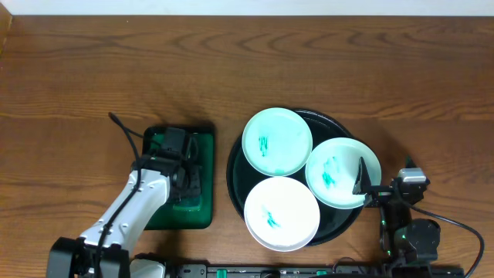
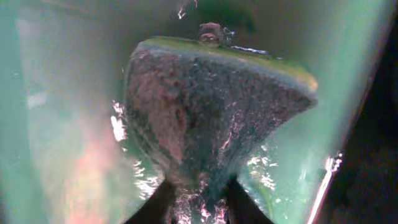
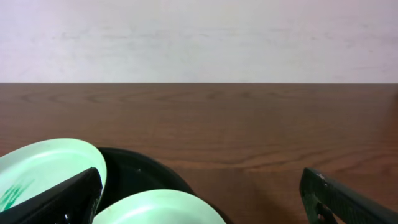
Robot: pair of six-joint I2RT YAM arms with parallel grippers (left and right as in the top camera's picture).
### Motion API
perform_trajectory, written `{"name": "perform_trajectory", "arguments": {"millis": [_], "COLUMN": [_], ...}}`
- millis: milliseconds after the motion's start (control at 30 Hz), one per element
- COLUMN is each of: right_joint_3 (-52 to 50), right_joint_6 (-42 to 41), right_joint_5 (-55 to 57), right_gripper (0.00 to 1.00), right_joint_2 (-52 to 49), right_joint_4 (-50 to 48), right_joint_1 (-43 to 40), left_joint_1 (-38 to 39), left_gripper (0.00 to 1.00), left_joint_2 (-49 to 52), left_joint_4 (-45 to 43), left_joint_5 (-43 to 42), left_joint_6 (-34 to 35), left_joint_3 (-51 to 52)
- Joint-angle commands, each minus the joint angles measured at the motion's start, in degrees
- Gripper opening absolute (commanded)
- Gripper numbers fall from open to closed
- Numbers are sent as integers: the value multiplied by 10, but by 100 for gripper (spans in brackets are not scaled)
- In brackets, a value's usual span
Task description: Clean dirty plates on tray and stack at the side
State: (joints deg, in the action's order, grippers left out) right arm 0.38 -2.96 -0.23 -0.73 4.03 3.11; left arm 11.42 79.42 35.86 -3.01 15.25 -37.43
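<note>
My left gripper clamped a sponge in the green tray. My right gripper gaped beside the black tray's three-o'clock plate.

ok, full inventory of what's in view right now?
plates: 3, pale mint to white with teal marks, crowded together on the black tray
black tray: 1, glossy black, round, right of centre on the table
green tray: 1, dark green, rectangular, left of the black tray
sponge: 1, dark grey with a yellow-green face, over the green tray
table: 1, brown wood, under everything
left tool: 1, dark, over the green tray, pinching the sponge
right tool: 1, black, open, at the right edge of the black tray
</note>
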Motion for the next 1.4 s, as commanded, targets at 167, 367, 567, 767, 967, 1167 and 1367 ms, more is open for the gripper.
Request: {"name": "perform_trajectory", "arguments": {"millis": [167, 367, 567, 767, 967, 1167, 1367], "right_joint_3": [-1, -1, -1, -1, -1, -1, -1], "right_joint_6": [5, 5, 5, 5, 5, 5, 5], "right_joint_5": [0, 0, 0, 0, 0, 0, 0], "right_gripper": [99, 99, 99, 99, 99, 99, 99], "right_joint_2": [1, 1, 1, 1, 1, 1, 1], "right_joint_4": [3, 3, 3, 3, 3, 3, 3], "right_joint_1": [-4, -4, -4, -4, -4, -4, -4], "left_joint_1": [1, 1, 1, 1, 1, 1, 1], "left_gripper": [7, 7, 7, 9, 7, 7, 7], "left_joint_2": [12, 12, 9, 9, 9, -24, -120], "left_joint_4": [-2, 11, 12, 9, 9, 21, 30], "left_joint_5": [13, 12, 6, 7, 7, 9, 11], "left_joint_6": [25, 35, 17, 20, 20, 36, 39], "left_joint_3": [-3, -3, -3, -3, -3, -17, -28]}}
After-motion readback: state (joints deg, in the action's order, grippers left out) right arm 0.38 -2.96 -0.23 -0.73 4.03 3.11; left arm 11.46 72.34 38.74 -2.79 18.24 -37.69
